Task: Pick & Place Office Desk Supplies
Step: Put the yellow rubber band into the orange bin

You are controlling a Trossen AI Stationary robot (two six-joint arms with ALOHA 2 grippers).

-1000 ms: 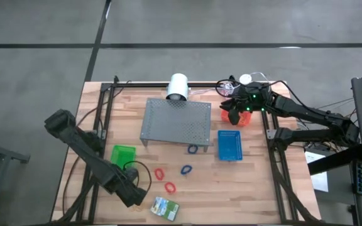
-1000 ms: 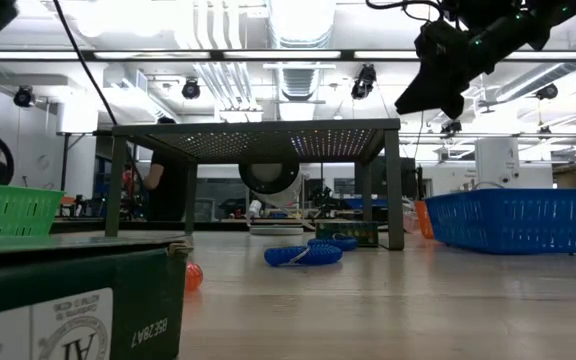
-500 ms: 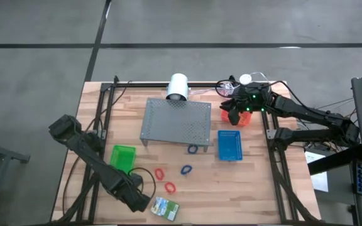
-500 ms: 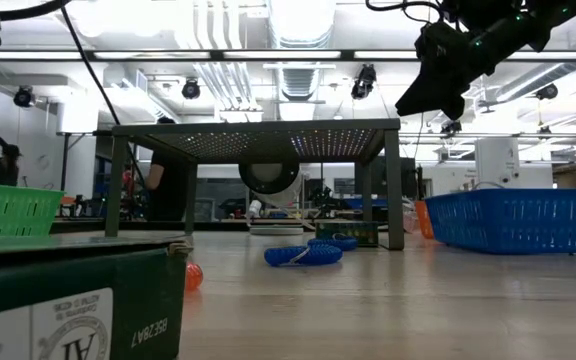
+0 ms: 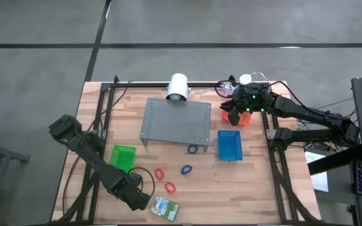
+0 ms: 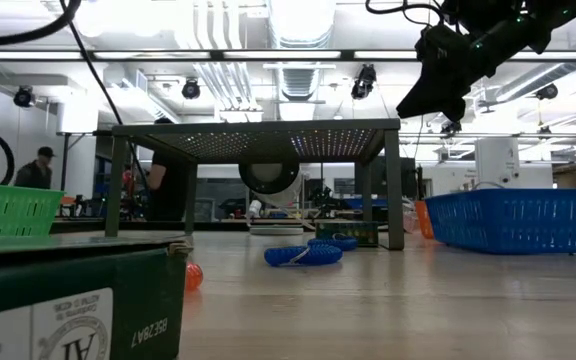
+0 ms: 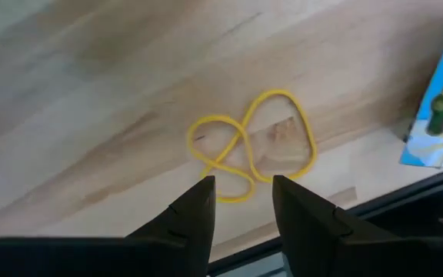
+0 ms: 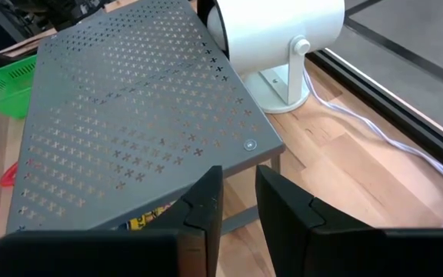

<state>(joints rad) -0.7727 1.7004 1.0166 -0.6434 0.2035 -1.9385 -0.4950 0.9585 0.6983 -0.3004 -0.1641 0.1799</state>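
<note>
High cam: straight down, far, whole wooden table point(image 5: 231, 182). Low cam: tabletop level, facing room. Wrist cams: close, angled down. High/low/right wrist share grey perforated metal stand point(image 5: 176, 121) – left wrist doesn't.

**Robot body, two arms**

Left arm point(image 5: 99, 166): matte black, blocky jointed links, looped black cable. Right arm point(image 5: 307, 116): matte black, green indicator light near wrist, trailing cables. Fingers point(image 7: 194, 219): dark, flat, wedge-shaped, tapering.
</note>
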